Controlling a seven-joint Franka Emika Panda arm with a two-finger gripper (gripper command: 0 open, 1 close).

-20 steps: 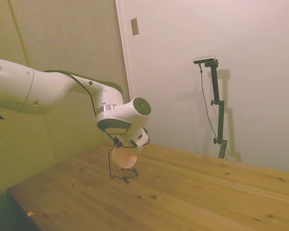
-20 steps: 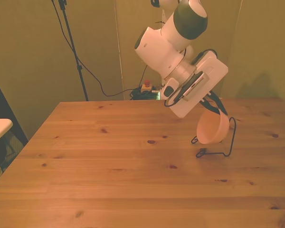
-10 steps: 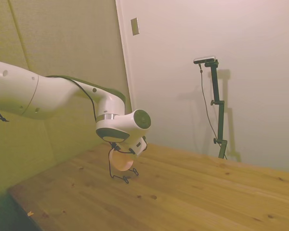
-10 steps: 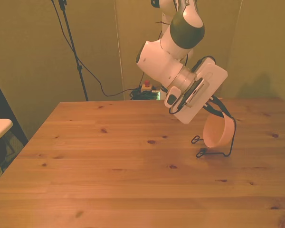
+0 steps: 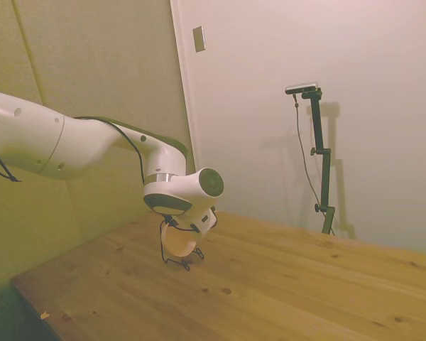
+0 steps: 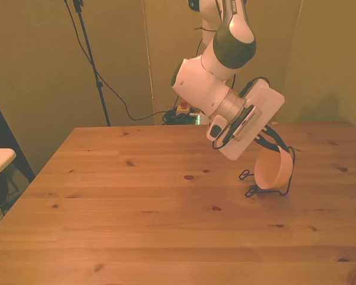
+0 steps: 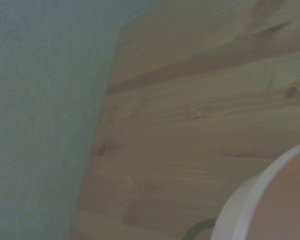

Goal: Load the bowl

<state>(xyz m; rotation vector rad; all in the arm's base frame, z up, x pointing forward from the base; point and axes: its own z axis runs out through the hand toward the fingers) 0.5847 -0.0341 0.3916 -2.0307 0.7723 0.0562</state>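
The scene is covered from three positions: a side view set off one flank of the wooden table (image 5: pixel 284 284), looking across it toward a pale wall, and a front view set across the table, looking down its length. Both distant views share the bowl (image 6: pixel 272 171) tilted on the wire rack (image 6: pixel 267 189). The wrist view is very close and blurred, taking in the bowl rim (image 7: pixel 250 195), bare planks and the grey wall beyond the table edge.
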